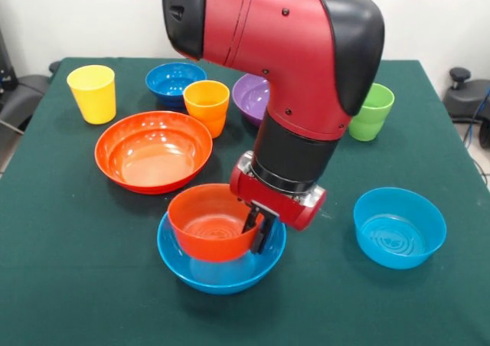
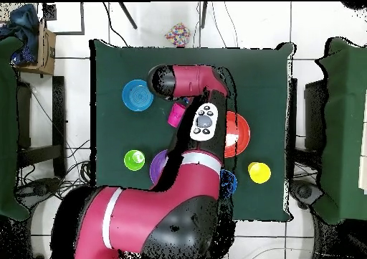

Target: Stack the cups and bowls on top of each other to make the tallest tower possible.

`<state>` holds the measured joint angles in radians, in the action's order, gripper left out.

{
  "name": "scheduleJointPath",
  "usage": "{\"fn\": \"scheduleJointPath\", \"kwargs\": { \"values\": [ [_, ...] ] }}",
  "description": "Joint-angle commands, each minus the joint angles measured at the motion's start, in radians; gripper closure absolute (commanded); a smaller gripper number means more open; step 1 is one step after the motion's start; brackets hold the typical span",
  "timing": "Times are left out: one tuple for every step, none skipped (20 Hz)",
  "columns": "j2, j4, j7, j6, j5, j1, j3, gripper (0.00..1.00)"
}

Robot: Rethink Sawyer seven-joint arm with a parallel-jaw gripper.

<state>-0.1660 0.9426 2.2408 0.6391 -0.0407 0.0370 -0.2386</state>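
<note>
The small orange bowl [image 1: 208, 222] is held just above a wide light-blue bowl [image 1: 220, 263] near the front edge of the worktop [image 1: 69, 269] — both glossy. The tool [image 1: 256, 228] is closed on the orange bowl's rim. In the overhead view the arm [image 2: 188, 163] hides both bowls. Open cloth lies along the front edge.

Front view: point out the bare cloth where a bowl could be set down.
Free: the near strip in front of the held bowl, and the cloth between the gripper and the lone light-blue bowl. Crowded: the far side around the orange cup and large orange bowl.
</note>
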Motion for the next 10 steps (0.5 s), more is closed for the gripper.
{"fn": "scheduleJointPath", "kwargs": {
  "values": [
    [-0.023, 0.054, -0.223, 0.062, -0.101, 0.02, 0.107, 1.0],
    [-0.023, 0.056, -0.223, 0.061, -0.104, 0.023, 0.111, 1.0],
    [-0.023, 0.056, -0.223, 0.06, -0.106, 0.024, 0.113, 1.0],
    [-0.022, 0.057, -0.223, 0.059, -0.108, 0.026, 0.116, 1.0],
    [-0.023, 0.059, -0.223, 0.054, -0.109, 0.028, 0.119, 1.0],
    [-0.023, 0.063, -0.221, 0.05, -0.11, 0.03, 0.123, 1.0],
    [-0.022, 0.065, -0.219, 0.043, -0.111, 0.033, 0.128, 1.0],
    [-0.022, 0.067, -0.217, 0.037, -0.113, 0.035, 0.13, 1.0],
    [-0.02, 0.068, -0.214, 0.033, -0.115, 0.036, 0.133, 1.0],
    [-0.019, 0.068, -0.211, 0.03, -0.117, 0.038, 0.136, 1.0]
  ]
}}
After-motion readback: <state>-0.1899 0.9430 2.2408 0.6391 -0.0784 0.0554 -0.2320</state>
